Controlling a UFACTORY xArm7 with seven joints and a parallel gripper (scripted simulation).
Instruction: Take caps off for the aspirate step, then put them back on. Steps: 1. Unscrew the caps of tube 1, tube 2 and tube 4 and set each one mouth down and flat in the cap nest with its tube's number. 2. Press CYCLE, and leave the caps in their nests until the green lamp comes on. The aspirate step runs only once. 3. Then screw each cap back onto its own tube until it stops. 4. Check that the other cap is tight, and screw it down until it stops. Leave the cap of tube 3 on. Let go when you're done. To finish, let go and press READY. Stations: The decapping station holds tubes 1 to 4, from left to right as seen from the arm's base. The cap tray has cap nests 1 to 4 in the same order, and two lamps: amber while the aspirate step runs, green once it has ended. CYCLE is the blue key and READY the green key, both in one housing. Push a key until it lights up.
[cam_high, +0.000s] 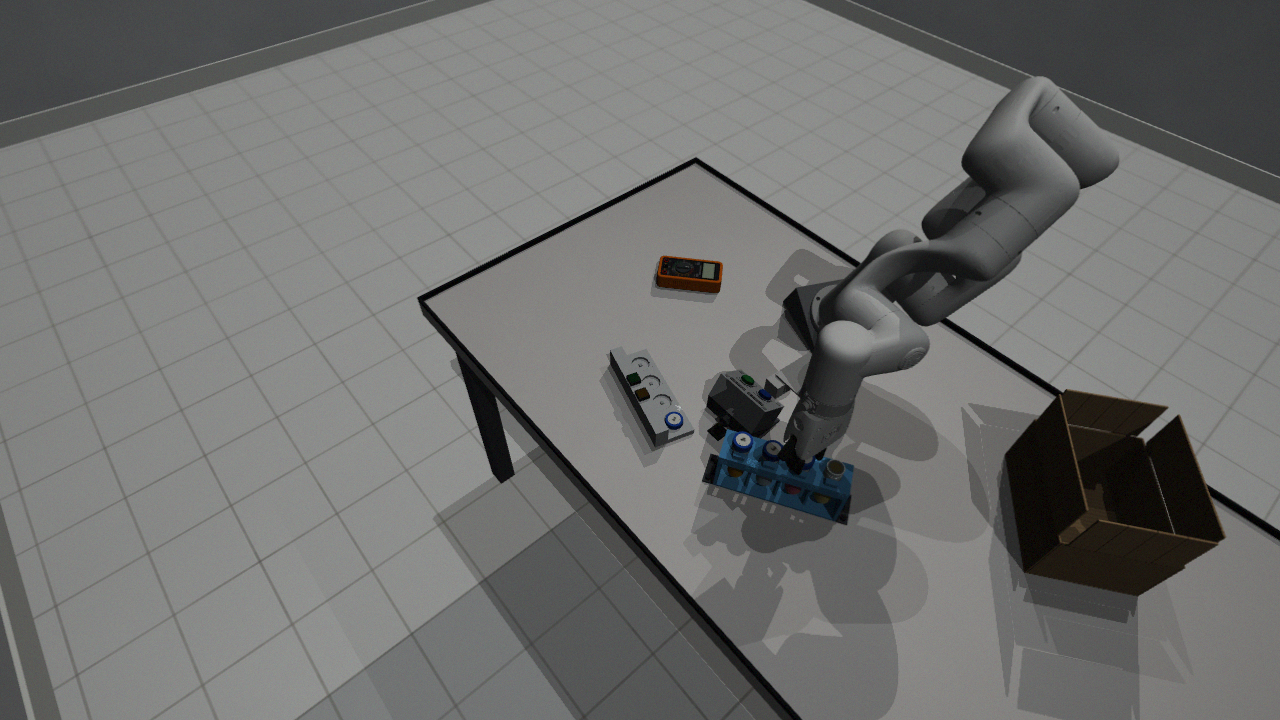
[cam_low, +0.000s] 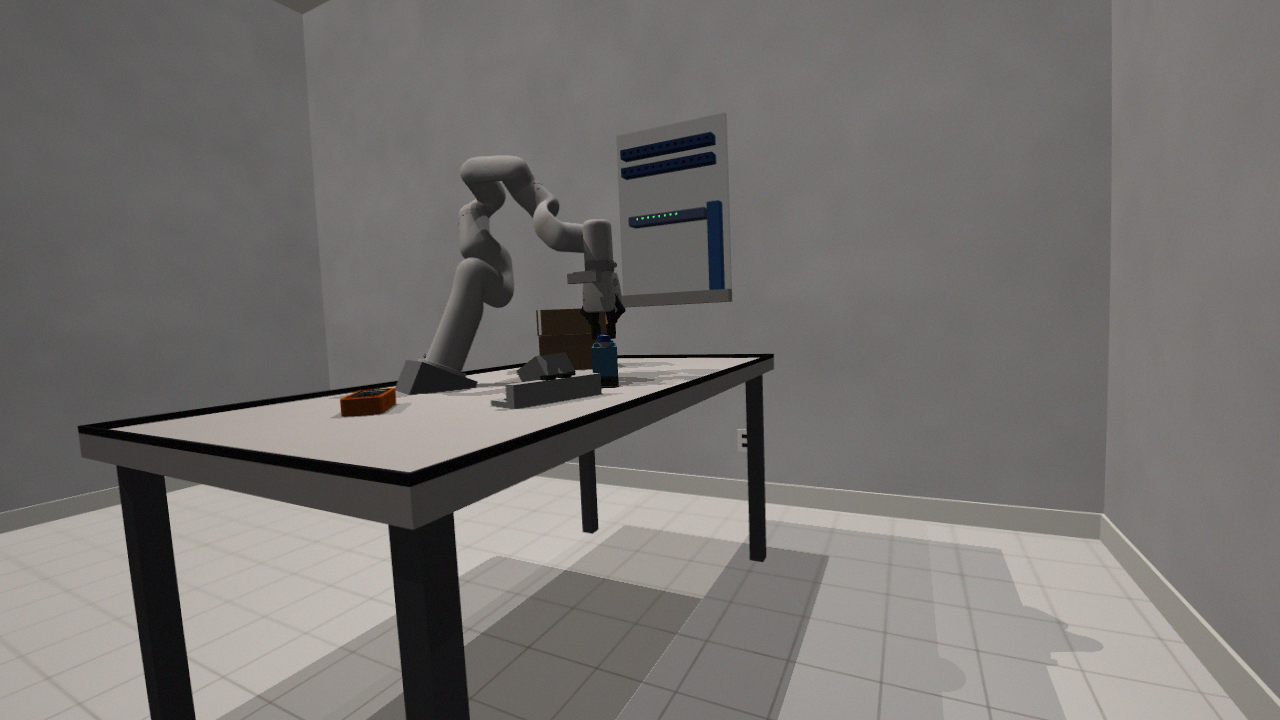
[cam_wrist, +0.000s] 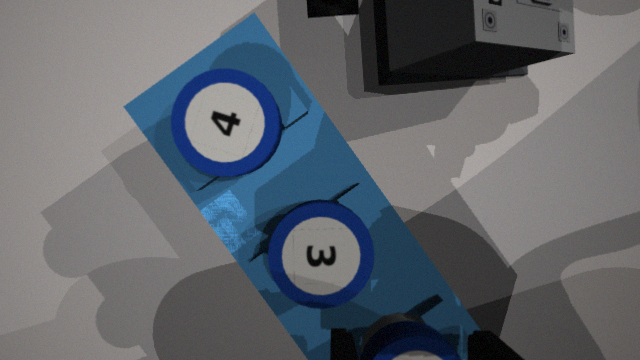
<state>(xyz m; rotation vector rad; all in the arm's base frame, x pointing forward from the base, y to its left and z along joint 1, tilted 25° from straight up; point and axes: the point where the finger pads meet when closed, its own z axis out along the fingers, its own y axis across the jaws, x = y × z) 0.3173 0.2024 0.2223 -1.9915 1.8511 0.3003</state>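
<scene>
The blue decapping station (cam_high: 776, 493) (cam_low: 606, 363) (cam_wrist: 312, 160) stands near the table's front edge. Cap 4 (cam_high: 742, 441) (cam_wrist: 225, 122) and cap 3 (cam_high: 771, 448) (cam_wrist: 320, 255) sit on their tubes. Tube 1 (cam_high: 834, 468) stands uncapped at the far end. Its cap (cam_high: 673, 419) lies in the end nest of the grey cap tray (cam_high: 640, 407) (cam_low: 546, 391). My gripper (cam_high: 799, 460) (cam_low: 604, 332) (cam_wrist: 412, 347) is down over tube 2. Its fingers stand open on either side of cap 2 (cam_wrist: 410, 340), which is still on its tube. Both tray lamps look dark.
The key housing (cam_high: 744, 404) (cam_low: 547, 365) (cam_wrist: 465, 40) with the green key (cam_high: 747, 379) and blue key (cam_high: 764, 393) stands just behind the station. An orange multimeter (cam_high: 688, 273) (cam_low: 367, 402) lies farther back. An open cardboard box (cam_high: 1109, 492) stands at the right.
</scene>
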